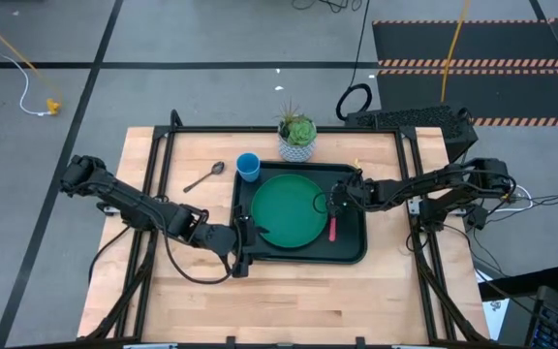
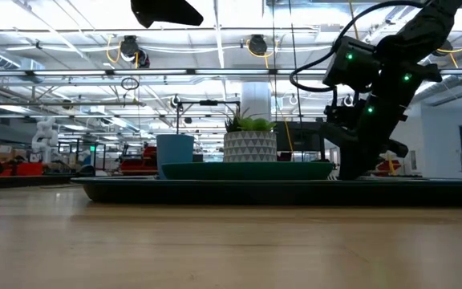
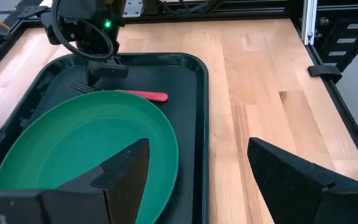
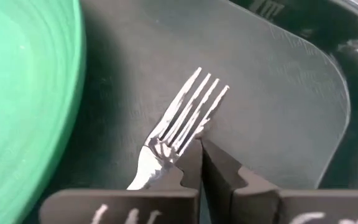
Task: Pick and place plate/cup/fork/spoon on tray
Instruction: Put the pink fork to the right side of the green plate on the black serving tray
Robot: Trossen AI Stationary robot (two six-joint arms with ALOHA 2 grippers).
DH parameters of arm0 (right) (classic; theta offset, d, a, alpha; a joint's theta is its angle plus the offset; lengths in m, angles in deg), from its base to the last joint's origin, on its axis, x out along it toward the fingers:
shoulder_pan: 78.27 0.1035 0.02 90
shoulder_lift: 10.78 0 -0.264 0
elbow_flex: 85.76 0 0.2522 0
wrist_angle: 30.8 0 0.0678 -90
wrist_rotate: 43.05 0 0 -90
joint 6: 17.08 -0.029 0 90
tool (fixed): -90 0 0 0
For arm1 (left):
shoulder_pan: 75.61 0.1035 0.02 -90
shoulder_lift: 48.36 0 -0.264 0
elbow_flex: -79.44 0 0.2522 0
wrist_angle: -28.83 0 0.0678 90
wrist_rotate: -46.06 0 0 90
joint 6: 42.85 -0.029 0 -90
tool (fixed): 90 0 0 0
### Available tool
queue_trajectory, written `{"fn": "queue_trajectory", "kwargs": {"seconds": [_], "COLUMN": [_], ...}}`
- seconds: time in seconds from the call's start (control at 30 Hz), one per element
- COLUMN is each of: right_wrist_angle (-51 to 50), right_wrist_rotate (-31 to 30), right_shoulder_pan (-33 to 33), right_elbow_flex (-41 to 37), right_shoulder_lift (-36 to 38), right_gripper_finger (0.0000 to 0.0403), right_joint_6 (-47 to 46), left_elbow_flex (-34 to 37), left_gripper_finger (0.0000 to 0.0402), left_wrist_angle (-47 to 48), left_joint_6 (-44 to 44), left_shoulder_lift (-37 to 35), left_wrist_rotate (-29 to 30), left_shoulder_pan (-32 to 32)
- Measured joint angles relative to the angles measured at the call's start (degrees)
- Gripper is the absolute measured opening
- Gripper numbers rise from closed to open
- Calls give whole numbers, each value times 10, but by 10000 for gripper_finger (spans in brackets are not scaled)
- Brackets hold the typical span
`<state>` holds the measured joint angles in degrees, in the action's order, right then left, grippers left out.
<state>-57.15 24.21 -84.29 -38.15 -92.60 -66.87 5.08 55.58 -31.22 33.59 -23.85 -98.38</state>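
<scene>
Bright overhead striplights — soft shadows, blurred foreground

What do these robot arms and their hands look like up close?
Both arms are dark, nearly black, jointed in segments with black cables looping alongside. The left arm ends in a left hand with two flat, wedge-shaped black fingers. The right arm shows small green lights near its wrist, and its right hand has matte black fingers with stepped inner edges and white markings on its base.

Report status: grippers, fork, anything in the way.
Right gripper shut beside fork, which lies on tray. Left gripper open at tray's edge. Plate close alongside fork.
</scene>
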Motion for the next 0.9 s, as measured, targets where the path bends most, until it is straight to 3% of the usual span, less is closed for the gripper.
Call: {"fn": "queue_trajectory", "kwargs": {"seconds": [0.9], "right_wrist_angle": [-1], "right_wrist_rotate": [-31], "right_shoulder_pan": [0], "right_elbow_flex": [0], "right_shoulder_lift": [8], "right_gripper_finger": [0], "right_joint_6": [25], "left_elbow_flex": [0], "left_gripper_finger": [276], "left_wrist_angle": [2], "left_joint_6": [-5], "left_shoulder_lift": [0], "left_wrist_rotate": [0], "left_shoulder_pan": [9]}}
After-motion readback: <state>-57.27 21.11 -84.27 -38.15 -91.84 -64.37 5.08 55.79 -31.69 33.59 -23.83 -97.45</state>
